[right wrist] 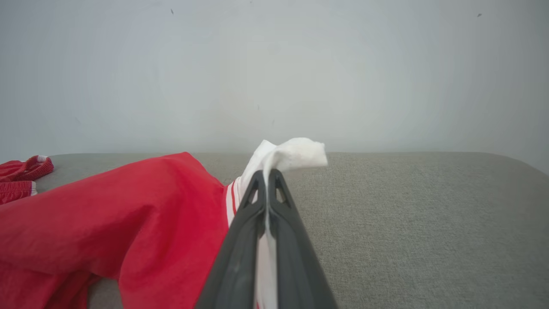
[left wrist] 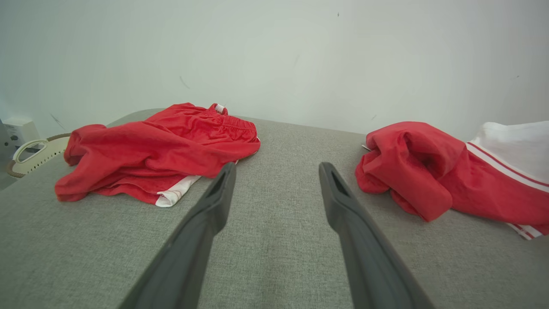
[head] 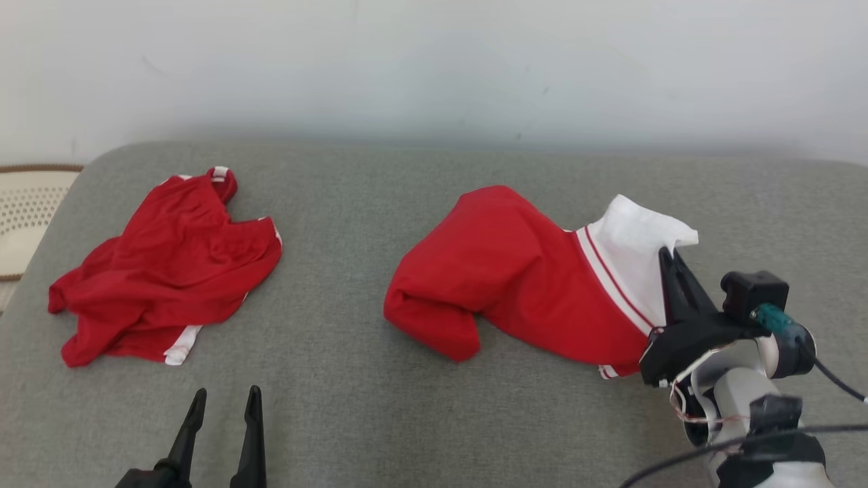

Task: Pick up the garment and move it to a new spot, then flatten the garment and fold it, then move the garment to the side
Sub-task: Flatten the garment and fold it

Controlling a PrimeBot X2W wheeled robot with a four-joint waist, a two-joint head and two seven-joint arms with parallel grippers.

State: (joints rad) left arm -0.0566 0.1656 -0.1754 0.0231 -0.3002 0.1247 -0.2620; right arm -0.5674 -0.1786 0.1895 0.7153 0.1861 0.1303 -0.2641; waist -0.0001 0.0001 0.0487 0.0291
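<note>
The garment [head: 515, 278] is red with a white, red-striped end and lies rumpled on the right half of the grey surface. My right gripper [head: 668, 261] is shut on its white end, which stands lifted off the surface. In the right wrist view the white cloth [right wrist: 291, 154] pokes out past the closed fingertips [right wrist: 257, 184]. My left gripper [head: 224, 400] rests open at the lower left, nothing between its fingers [left wrist: 214, 201], with the garment [left wrist: 420, 167] off to its right.
A second red piece of clothing [head: 169, 271] with white trim lies crumpled at the left of the grey surface [head: 352, 352]. A pale woven object [head: 27, 210] sits beyond the left edge. A white wall backs the surface.
</note>
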